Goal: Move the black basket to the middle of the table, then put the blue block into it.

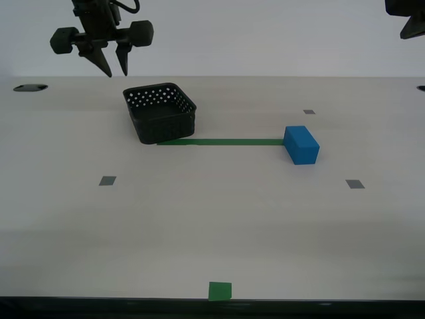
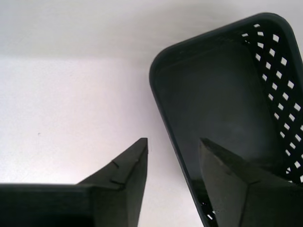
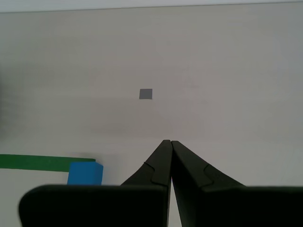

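My second gripper [image 1: 114,69] hangs parted above the black basket [image 1: 161,114]'s far-left rim; coming down off-centre could tip it. My first gripper [image 3: 170,142] is pinched closed, empty.

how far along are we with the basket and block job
Nothing looks done yet. The black basket sits empty toward the exterior view's left, at one end of the green tape strip, not mid-table. My second gripper hovers open over its rim, not gripping. My first gripper is shut and empty. The blue block lies on the table.

black basket [image 1: 160,113] upright — blue block [image 1: 301,144] apart
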Motion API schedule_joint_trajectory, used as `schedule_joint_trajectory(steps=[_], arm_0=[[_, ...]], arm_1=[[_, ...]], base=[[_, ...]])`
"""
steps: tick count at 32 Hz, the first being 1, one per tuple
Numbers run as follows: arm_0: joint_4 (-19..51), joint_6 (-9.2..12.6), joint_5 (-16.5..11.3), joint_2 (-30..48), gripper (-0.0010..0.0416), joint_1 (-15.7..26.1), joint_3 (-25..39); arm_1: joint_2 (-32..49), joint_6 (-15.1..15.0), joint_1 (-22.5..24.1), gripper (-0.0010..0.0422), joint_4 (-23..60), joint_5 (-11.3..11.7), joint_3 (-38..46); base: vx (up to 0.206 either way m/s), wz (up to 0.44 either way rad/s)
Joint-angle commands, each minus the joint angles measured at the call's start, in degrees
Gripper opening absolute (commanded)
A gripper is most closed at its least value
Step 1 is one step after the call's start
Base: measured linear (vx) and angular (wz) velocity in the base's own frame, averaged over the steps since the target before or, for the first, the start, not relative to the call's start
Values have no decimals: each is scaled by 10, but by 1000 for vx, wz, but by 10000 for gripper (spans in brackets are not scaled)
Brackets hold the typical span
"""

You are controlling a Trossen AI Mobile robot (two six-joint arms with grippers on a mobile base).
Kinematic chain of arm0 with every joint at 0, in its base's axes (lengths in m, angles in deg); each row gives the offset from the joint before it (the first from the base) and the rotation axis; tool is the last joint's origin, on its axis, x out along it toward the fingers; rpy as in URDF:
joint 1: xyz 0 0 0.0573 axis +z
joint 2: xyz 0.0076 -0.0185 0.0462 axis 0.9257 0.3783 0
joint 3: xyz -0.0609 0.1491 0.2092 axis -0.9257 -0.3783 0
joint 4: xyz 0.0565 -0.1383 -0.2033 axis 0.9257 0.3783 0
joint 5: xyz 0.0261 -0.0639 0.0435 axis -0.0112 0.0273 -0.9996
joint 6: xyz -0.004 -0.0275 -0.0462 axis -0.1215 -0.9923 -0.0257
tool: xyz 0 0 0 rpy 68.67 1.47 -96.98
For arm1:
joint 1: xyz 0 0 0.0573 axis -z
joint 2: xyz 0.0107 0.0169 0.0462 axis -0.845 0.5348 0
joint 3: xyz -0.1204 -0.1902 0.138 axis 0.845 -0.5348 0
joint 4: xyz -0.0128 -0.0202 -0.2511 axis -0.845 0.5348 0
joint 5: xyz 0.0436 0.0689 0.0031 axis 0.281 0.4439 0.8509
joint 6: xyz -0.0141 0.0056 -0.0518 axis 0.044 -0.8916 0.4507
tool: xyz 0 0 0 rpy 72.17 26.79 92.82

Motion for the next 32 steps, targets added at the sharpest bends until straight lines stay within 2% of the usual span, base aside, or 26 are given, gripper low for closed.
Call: schedule_joint_trajectory(steps=[1,5,8,10,13,15,19,23,26,28,29,31,32], arm_0=[[-1,1,-2,0,0,1,0],[-1,1,-2,0,0,2,1],[-2,1,-2,0,0,2,0],[-4,1,-2,0,0,3,0],[-8,1,-2,0,0,3,1],[-8,1,-2,0,0,4,1],[-7,1,-2,0,0,4,0],[-7,0,-2,0,0,5,0],[-7,0,-2,0,0,6,0],[-7,0,-2,0,0,6,0],[-7,0,-2,0,0,6,0],[-8,0,-2,0,0,6,0],[-8,-1,-2,0,0,6,0]], arm_1=[[0,2,0,182,0,2,0],[0,13,2,230,-10,2,-23],[8,33,2,243,-39,2,-50],[29,38,2,241,-48,-3,-57],[66,44,5,227,-51,-39,-51],[89,55,10,217,-53,-52,-46],[121,61,16,200,-57,-52,-42],[120,64,16,181,-60,-52,-42],[119,64,17,140,-58,-52,-33],[119,65,17,95,-58,-52,-33],[119,61,17,42,-58,-52,-33],[119,55,17,-6,-59,-53,-33],[119,55,18,5,-58,-53,-33]], base=[[0,0],[0,0],[0,0],[0,0],[0,0],[0,0],[0,0],[0,0],[0,0],[0,0],[0,0],[0,0],[0,0]])
